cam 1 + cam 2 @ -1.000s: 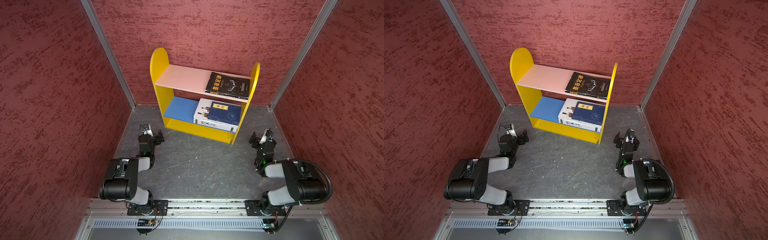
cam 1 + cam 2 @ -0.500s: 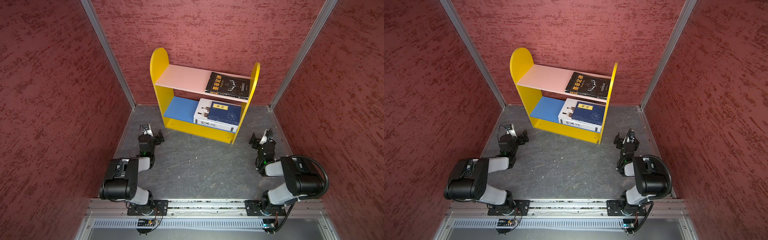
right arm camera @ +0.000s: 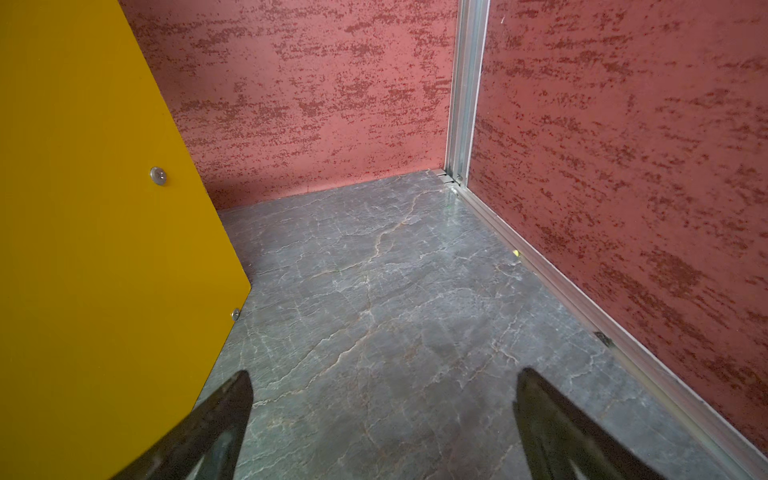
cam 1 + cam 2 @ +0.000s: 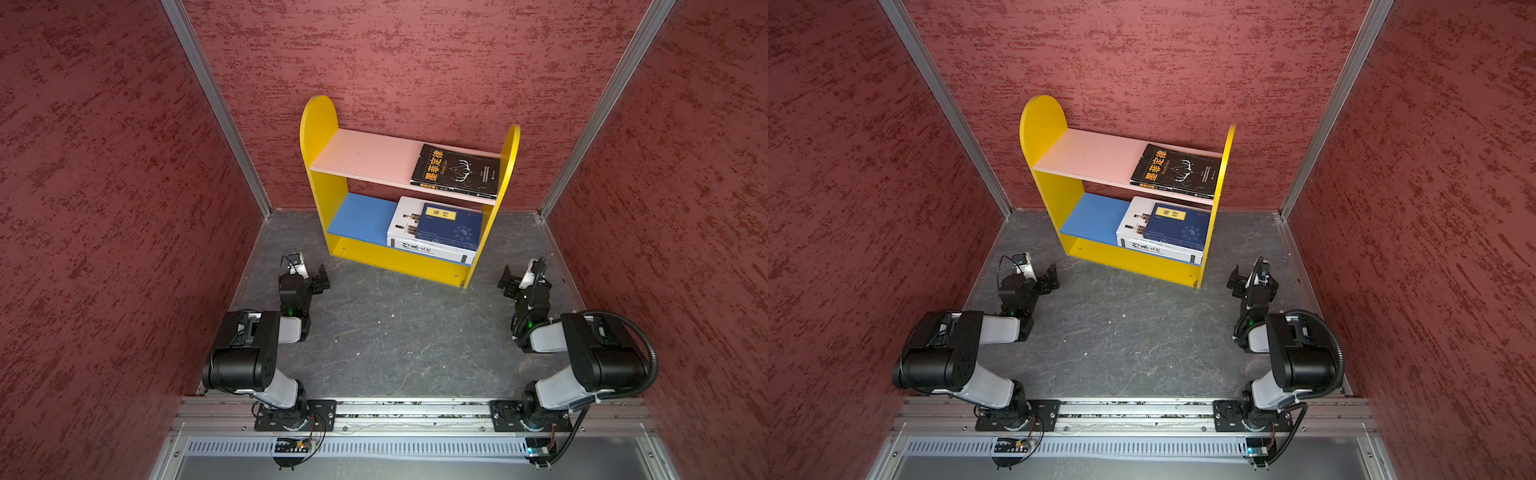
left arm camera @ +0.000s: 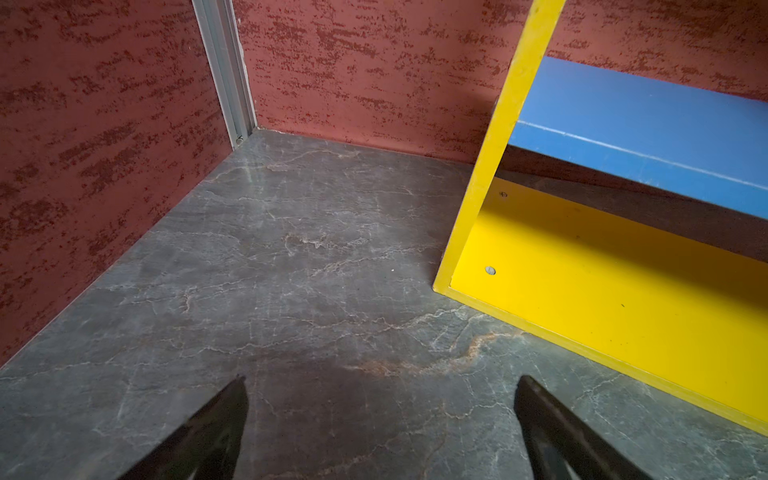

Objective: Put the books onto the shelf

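— Looking for the books? The black book (image 4: pixel 457 170) lies flat on the pink board (image 4: pixel 365 156) of the shelf (image 4: pixel 320 124), right beside the right side wall (image 4: pixel 509 158).

— And the others?

— They are on the blue board (image 4: pixel 357 214) below. A dark blue book (image 4: pixel 451 226) lies on top of a white book (image 4: pixel 405 216), in a pile at the right end too. I cannot tell how many books are in that pile.

— Why do they lie flat and not stand up?

— I think flat is safer. A flat book cannot tip over. The side wall also stops the pile from sliding off that end.

— Are any books on the tabletop (image 4: pixel 395 332)?

— None that I can see. So I think the job is done, or very nearly.

— What about the arms?

— The left end effector (image 4: pixel 311 272) sits low near the left foot of the shelf. The right end effector (image 4: pixel 521 276) sits low just past the right side. Both are spread wide with nothing in them. In the left wrist view only bare tabletop shows between the fingers (image 5: pixel 208 432), and the right wrist view shows the same.

— Why are they out at the sides?

— I think they are tucked out there so they cannot bump the shelf or knock a book off.
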Motion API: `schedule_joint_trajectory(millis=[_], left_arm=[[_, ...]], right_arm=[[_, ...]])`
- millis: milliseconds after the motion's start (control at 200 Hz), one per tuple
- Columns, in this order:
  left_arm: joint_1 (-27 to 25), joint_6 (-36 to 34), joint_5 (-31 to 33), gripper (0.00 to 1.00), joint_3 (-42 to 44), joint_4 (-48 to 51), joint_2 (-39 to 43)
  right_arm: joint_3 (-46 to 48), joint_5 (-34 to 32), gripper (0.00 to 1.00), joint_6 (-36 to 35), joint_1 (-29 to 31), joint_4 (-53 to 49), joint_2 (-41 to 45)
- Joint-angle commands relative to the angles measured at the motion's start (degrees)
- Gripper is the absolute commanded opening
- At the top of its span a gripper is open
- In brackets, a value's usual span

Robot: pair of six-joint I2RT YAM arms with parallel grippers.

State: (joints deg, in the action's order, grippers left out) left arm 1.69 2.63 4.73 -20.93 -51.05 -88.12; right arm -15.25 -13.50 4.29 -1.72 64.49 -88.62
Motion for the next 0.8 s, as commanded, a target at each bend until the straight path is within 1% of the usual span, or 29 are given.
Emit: schedule_joint_trajectory(millis=[0, 50, 100, 145, 190, 240, 286, 792], left_arm=[[-0.1, -0.6, -0.5, 0.99, -0.1, -0.7, 0.5], [-0.1, -1.0, -0.4, 0.99, 0.2, -3.1, -0.2], [-0.1, -0.6, -0.4, 0.99, -0.2, -0.8, 0.5], [-0.3, -1.1, -0.1, 0.99, 0.1, -2.8, -0.2], [-0.5, -1.0, 0.4, 0.99, -0.1, -1.1, 0.3], [-0.8, -1.2, 0.7, 0.99, 0.1, -2.5, -0.1], [-1.0, -1.3, 1.1, 0.99, -0.2, -1.3, 0.2], [-0.9, -1.1, 1.1, 0.99, -0.1, -1.8, 0.1]], right_arm=[[-0.6, 0.9, 0.99, -0.2, -0.4, 2.1, 0.0], [-0.6, 0.9, 0.99, -0.2, -0.4, 2.2, -0.1], [-0.5, 0.8, 0.99, -0.4, -0.4, 2.5, 0.0], [-0.1, 0.8, 0.99, -0.4, -0.4, 3.0, 0.2], [-0.1, 0.8, 0.99, -0.5, -0.4, 2.9, 0.1], [-0.1, 0.8, 0.99, -0.5, -0.4, 3.1, 0.2], [0.0, 0.8, 0.99, -0.5, -0.4, 3.1, 0.1], [-0.1, 0.8, 0.99, -0.4, -0.4, 2.9, 0.1]])
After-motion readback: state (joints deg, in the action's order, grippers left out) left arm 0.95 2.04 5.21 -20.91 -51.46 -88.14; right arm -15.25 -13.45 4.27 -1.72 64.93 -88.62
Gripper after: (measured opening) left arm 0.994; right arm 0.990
